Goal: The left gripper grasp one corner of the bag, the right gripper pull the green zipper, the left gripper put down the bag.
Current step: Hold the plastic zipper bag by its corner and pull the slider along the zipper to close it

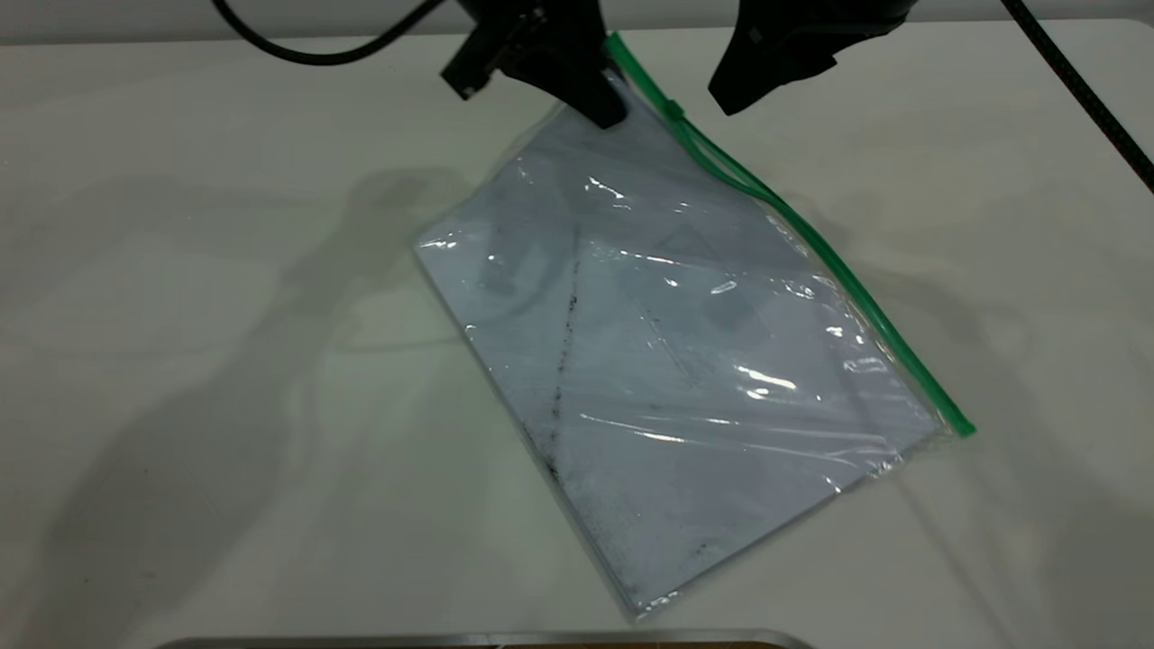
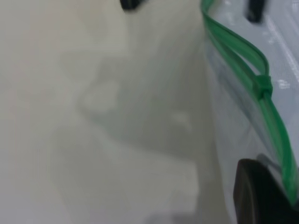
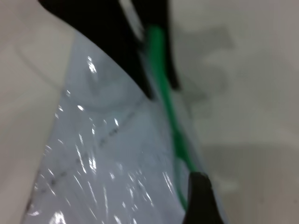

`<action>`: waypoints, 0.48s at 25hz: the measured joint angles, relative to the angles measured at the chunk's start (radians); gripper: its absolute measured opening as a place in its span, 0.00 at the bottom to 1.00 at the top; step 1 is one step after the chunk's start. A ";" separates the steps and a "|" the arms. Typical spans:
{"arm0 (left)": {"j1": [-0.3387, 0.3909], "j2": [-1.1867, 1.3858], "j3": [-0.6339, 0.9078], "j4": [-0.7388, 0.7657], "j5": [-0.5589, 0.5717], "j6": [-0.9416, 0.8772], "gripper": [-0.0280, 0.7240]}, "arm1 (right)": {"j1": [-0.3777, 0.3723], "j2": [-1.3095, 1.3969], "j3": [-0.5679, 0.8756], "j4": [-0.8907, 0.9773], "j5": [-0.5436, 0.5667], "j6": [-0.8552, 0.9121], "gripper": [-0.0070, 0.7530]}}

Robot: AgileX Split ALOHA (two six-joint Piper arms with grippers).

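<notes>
Bag [image 1: 685, 361] lies slanted on the desk [image 1: 180, 270], its far top corner raised toward the arms, green zipper [image 1: 811, 243] running down its right long edge. Slider [image 1: 674, 110] sits close to the held corner, and the track below it looks parted into a loop.

Handling, my read: light, floppy film with paper inside, glossy so likely slippery. It sags unless held taut. Best hold is the corner by the zipper end, where the green strip stiffens the film; for the pull, take the small slider tab, not the film.

Left gripper [image 1: 602, 110]: fingers narrow, pinching that top corner just beside the zipper end. Left wrist view shows one finger [image 2: 261, 196] pressed on the plastic next to the green strip.

Right gripper [image 1: 735, 95] hangs just right of the slider, touching nothing that I can see. Its fingers are wide open.
</notes>
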 joint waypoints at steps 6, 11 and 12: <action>-0.018 0.000 0.000 -0.038 -0.055 0.001 0.11 | 0.000 0.000 0.000 0.127 0.060 -0.118 0.74; -0.018 0.000 0.000 -0.100 -0.057 0.004 0.11 | 0.000 0.000 0.000 0.185 0.076 -0.190 0.74; -0.018 0.000 0.000 -0.105 -0.057 0.005 0.11 | 0.000 0.000 0.000 0.192 0.076 -0.199 0.74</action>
